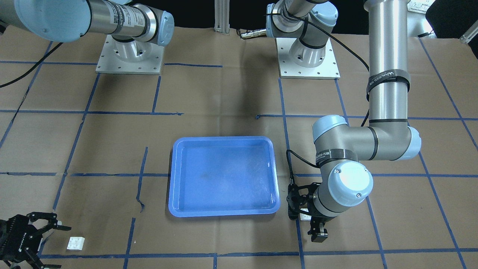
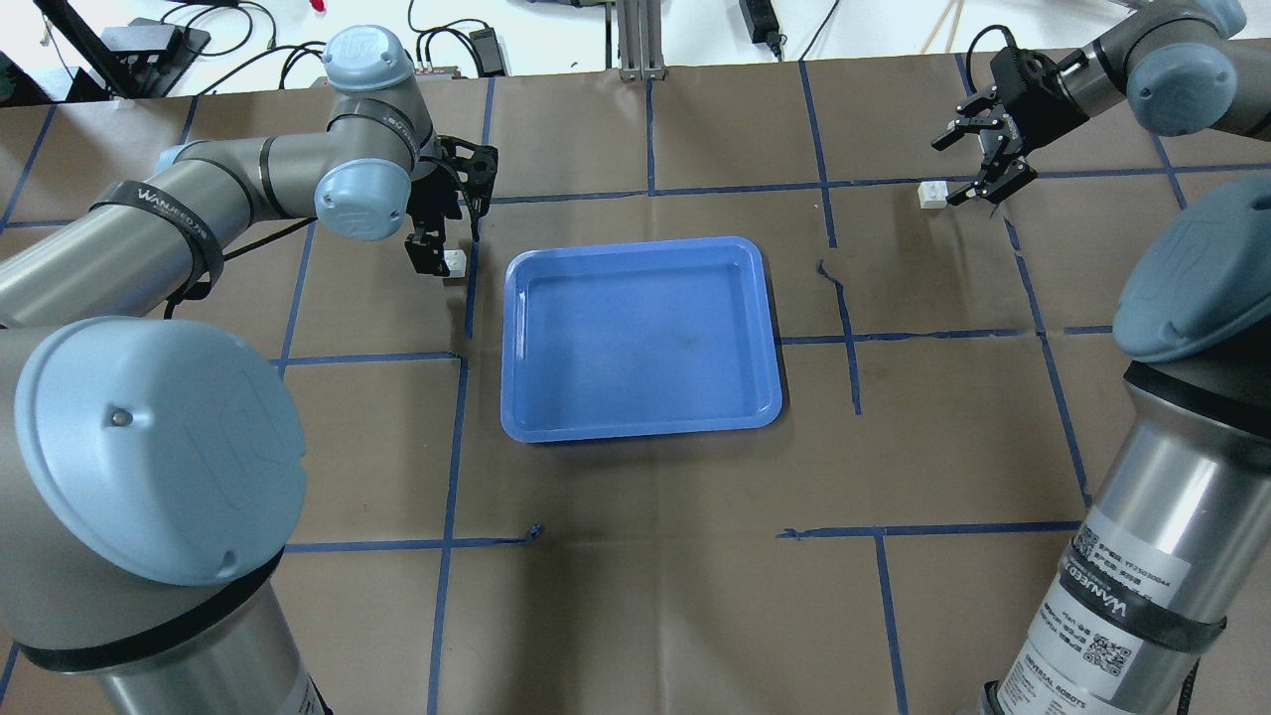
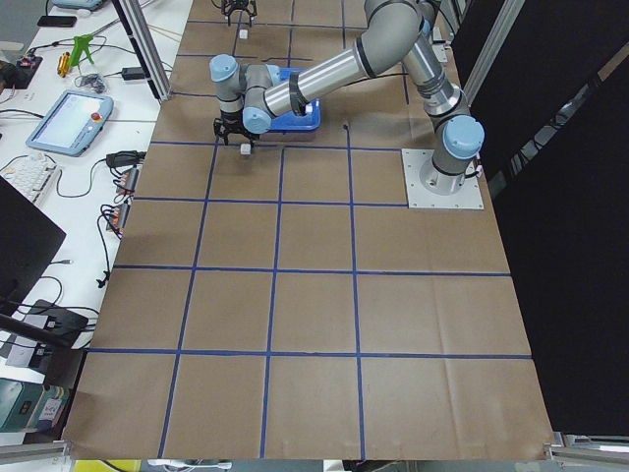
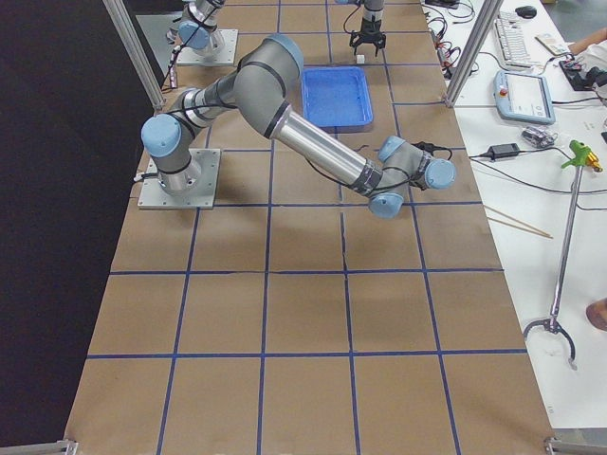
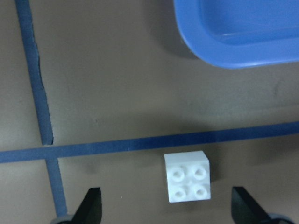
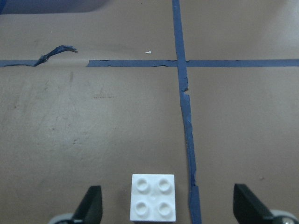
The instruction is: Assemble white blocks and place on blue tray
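Since one white block (image 5: 187,176) lies on the bench (image 2: 645,596) just beside the blue tray (image 2: 635,338) and the other white block (image 6: 153,197) lies well apart, we fear a bad grab. The left claw (image 5: 168,207) and right claw (image 6: 169,205) hang wide open over them, and a touch on one side first may turn a block.

Bright, even overhead light — soft shadows, sheen on the blue tray (image 1: 224,175); wrist views slightly blurred.

In the front view you see only a small part of one white block (image 1: 305,216) under the left gripper (image 1: 305,225); the picture's edge cuts off the right gripper (image 1: 56,244).
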`<state>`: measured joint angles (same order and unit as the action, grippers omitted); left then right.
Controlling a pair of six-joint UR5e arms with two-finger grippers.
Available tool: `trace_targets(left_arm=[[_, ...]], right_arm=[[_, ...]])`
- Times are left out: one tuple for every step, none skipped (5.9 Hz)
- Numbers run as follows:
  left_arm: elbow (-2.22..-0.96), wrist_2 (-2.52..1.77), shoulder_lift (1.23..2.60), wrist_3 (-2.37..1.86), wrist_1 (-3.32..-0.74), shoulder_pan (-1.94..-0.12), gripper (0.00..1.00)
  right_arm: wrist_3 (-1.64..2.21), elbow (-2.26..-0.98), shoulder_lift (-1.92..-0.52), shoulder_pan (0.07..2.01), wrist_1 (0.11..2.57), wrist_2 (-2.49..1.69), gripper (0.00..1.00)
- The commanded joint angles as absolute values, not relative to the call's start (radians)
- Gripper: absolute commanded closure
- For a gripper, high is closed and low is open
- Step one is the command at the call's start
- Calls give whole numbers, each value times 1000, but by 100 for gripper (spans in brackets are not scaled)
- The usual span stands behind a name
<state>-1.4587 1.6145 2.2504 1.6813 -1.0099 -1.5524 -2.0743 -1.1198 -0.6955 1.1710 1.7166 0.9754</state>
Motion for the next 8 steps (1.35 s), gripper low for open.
trace_targets(left_arm=[[-1471, 1602, 2261, 1683, -1003, -1552, 9], [-1473, 1601, 2258, 1696, -1005, -1552, 32], [-1473, 1601, 2253, 1697, -1003, -1552, 77], [-1473, 1601, 2244, 1695, -1008, -1552, 83], [-1477, 1608, 2223, 1694, -1018, -1551, 84], [-1486, 1608, 2176, 1689, -1057, -1551, 84], [-1485, 1605, 2116, 1625, -1147, -1569, 84], [-1483, 1583, 2068, 1492, -1210, -1660, 84]], right_arm=[[-2079, -1170, -695, 1170, 1766, 982, 0], [-2077, -1172, -696, 1170, 1764, 986, 0], [-2075, -1169, -698, 1170, 1764, 986, 6], [-2075, -1167, -699, 1170, 1764, 986, 20], [-2074, -1166, -701, 1170, 1764, 986, 31], [-2075, -1166, -703, 1170, 1766, 985, 43], [-2077, -1164, -703, 1170, 1766, 986, 49], [-2079, -1164, -703, 1170, 1766, 985, 57]])
